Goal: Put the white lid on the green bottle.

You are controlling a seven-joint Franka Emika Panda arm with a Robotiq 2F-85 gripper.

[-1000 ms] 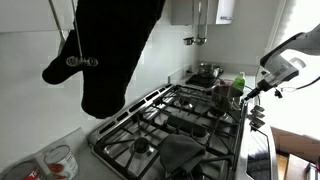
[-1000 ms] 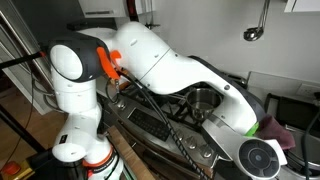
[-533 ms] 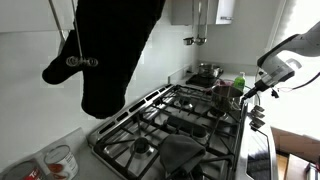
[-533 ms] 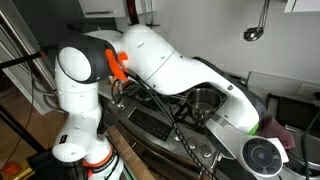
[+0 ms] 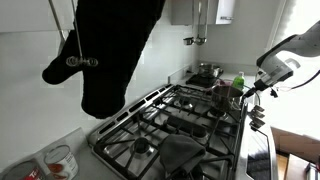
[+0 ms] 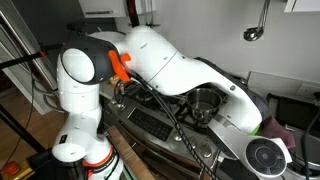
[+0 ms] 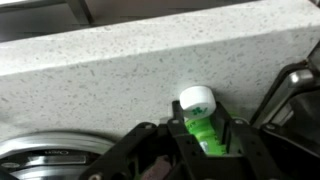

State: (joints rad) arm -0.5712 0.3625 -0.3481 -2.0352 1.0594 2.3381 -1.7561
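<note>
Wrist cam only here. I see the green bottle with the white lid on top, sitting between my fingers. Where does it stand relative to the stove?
Observer: In an exterior view the green bottle stands near the far corner of the gas stove, a little apart from a steel pot.
Operator: Anything lying on the burners?
Observer: A dark, cloth-like lump lies on the grates at the near end, well away from the bottle.
Operator: Is the opposite exterior cam any use?
Observer: Not much. There the arm fills most of the frame and hides most of the bottle. The steel pot shows behind it.
</note>
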